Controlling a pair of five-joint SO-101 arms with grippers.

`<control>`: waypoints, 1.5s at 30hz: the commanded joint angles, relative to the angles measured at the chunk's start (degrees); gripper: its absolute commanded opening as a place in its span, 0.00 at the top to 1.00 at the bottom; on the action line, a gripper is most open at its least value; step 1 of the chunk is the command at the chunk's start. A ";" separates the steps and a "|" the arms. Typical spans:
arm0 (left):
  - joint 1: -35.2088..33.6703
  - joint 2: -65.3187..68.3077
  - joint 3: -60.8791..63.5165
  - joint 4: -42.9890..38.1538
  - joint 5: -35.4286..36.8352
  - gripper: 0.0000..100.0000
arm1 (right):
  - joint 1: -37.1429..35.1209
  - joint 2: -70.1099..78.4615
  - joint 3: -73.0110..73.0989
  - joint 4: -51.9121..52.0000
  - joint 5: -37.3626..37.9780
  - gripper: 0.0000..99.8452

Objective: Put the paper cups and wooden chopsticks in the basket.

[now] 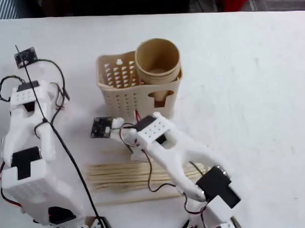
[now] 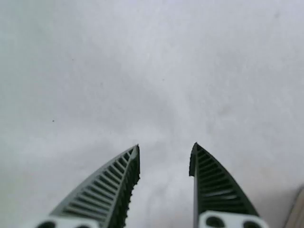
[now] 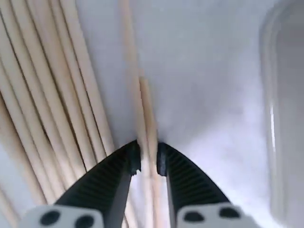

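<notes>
A beige perforated basket (image 1: 134, 92) stands at the table's middle back, with stacked paper cups (image 1: 158, 61) upright in its right end. Several wooden chopsticks (image 1: 129, 177) lie in a loose bundle in front of it. My right arm (image 1: 158, 136) leans over the bundle's far side. In its wrist view the right gripper (image 3: 148, 159) is shut on a pair of chopsticks (image 3: 137, 95) lying apart from the main bundle (image 3: 47, 95). My left gripper (image 2: 166, 152) is open over bare white table, with nothing between its fingers; the left arm (image 1: 27, 123) rests at the table's left.
The basket's wall (image 3: 285, 118) stands close beside the right gripper. Cables (image 1: 63, 142) run along the left arm and across the table toward the front edge. A small black board (image 1: 100, 127) sits by the basket's front left corner.
</notes>
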 commanded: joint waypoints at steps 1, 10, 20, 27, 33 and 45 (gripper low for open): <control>-0.13 -0.40 -0.79 -1.05 0.26 0.82 | 1.36 -9.54 -1.14 3.56 -1.14 0.98; -0.13 -0.40 -0.79 -1.05 0.26 0.82 | 0.92 -35.74 0.09 10.33 -6.86 0.98; -0.13 -0.40 -0.79 -1.05 0.26 0.82 | 0.92 -43.65 -21.19 13.76 -12.84 0.98; -0.13 -0.40 -0.79 -1.05 0.26 0.82 | 0.92 -43.21 -33.41 -6.20 -22.51 0.98; -0.13 -0.40 -0.70 -1.05 0.26 0.82 | 1.19 -33.80 -33.67 -23.43 -31.12 0.98; -0.04 -0.40 -1.05 -1.05 0.26 0.82 | 6.73 -17.54 -33.49 -27.38 -38.15 0.98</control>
